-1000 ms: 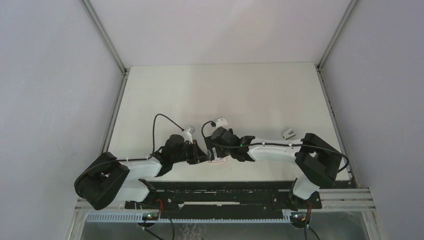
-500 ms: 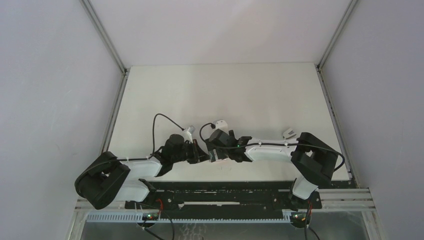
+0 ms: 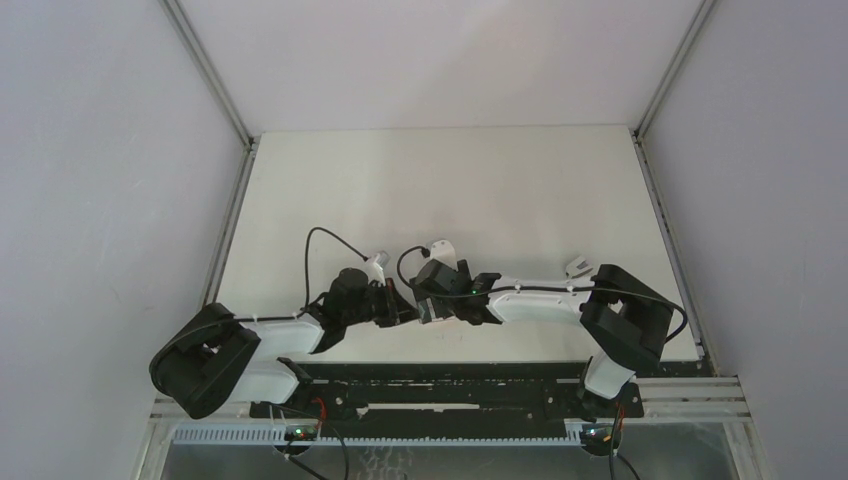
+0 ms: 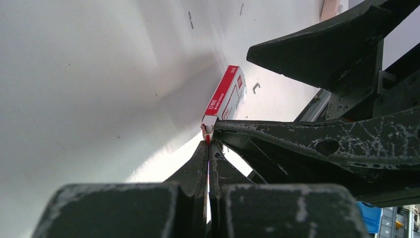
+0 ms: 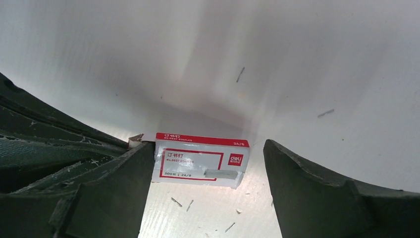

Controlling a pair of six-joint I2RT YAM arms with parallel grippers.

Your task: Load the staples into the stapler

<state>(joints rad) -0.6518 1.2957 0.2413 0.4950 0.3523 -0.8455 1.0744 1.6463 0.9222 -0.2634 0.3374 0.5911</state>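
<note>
A red and white staple box (image 5: pixel 200 158) lies flat on the white table; it also shows in the left wrist view (image 4: pixel 227 96). My left gripper (image 4: pixel 208 145) is shut, with its tips pinching the box's end flap. My right gripper (image 5: pixel 208 153) is open and straddles the box lengthwise. Its left finger (image 5: pixel 114 193) touches the flap end, and its right finger (image 5: pixel 327 193) stands apart from the other end. In the top view the two grippers meet at the table's near middle, left (image 3: pixel 396 306) and right (image 3: pixel 430 306), hiding the box. No stapler shows clearly.
Loose staples lie scattered round the box (image 5: pixel 181 202), (image 5: pixel 240 74), (image 5: pixel 325 113). A small white object (image 3: pixel 578 267) lies near the table's right side by the right arm's elbow. The enclosure walls bound the table on three sides.
My right gripper has moved left and closed in on the left gripper, covering the box that showed between them in the top view. The left arm has barely moved.
</note>
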